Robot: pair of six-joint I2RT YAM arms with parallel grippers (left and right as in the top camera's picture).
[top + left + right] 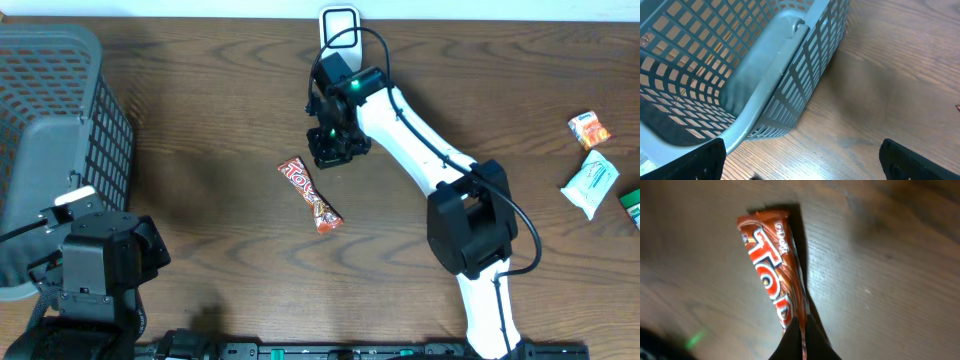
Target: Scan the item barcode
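Observation:
The item is a red and orange candy bar [309, 194] lying flat on the wooden table, left of centre. In the right wrist view the candy bar [771, 265] runs lengthwise toward my fingertips, slightly blurred. My right gripper [335, 148] hovers just right of the bar's upper left end, and in its own view the right gripper [801, 340] is shut, with only a thin orange sliver of wrapper showing in the slit. No barcode shows on the wrapper. My left gripper [802, 162] stands wide open over bare table beside the basket, holding nothing.
A grey plastic basket [55, 120] fills the left side, and its wall [790, 75] is close to my left fingers. A white stand [340, 24] sits at the far edge. An orange packet [589, 128], a white pouch [590, 184] and a green item [632, 203] lie far right.

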